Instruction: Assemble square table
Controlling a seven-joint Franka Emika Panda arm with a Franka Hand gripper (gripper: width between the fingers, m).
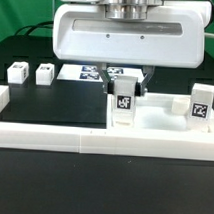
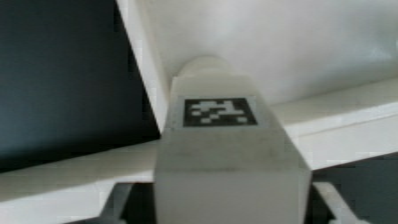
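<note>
Four tagged white leg blocks (image 1: 16,72) show. The gripper (image 1: 126,87) is clamped on the upright leg block (image 1: 123,106), its black-and-white coded tag (image 2: 221,110) facing out, at the edge of the flat square tabletop slab (image 1: 165,119).

I see the outer leg block (image 1: 16,73) and the neighbour leg block (image 1: 43,73) side by side on the table (image 1: 55,105), at the exterior view's left. The marker board (image 1: 81,71) is just right of them. The upright leg block (image 1: 123,99) stands mid-scene on a corner of the square tabletop (image 1: 163,117), with a fourth leg block (image 1: 200,102) further right. The border wall (image 1: 94,143) runs in front.
</note>
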